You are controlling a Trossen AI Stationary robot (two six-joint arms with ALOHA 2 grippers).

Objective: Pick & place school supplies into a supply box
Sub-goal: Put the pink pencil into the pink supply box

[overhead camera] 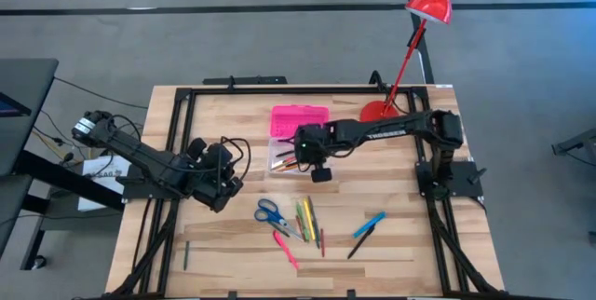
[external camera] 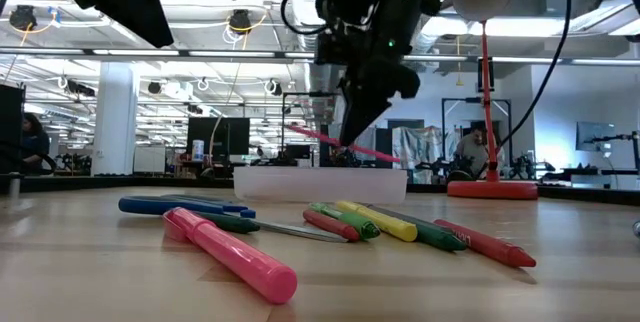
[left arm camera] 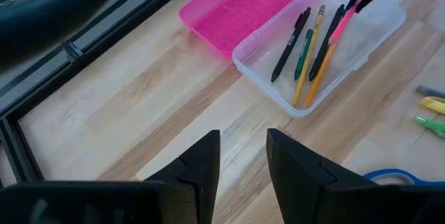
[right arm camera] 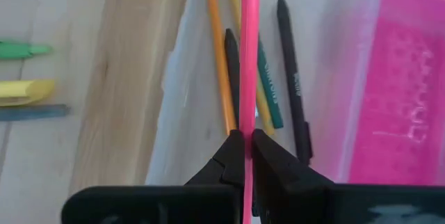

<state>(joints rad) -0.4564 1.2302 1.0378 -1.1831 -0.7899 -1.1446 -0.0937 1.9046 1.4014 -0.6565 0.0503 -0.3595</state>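
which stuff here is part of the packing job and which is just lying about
Part of the job:
- pencil case, open
- pink pen, held over it by the right gripper
- pens already inside
- markers, scissors, blue pen on the table

Just lying about:
- red lamp
- left gripper, waiting open

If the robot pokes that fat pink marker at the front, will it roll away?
Probably a bit. The pink marker looks round and smooth and lies flat on the bare wooden table, so a sideways push would likely roll it. It looks stiff and light, so it should not bend. Neighbouring pens might stop it.
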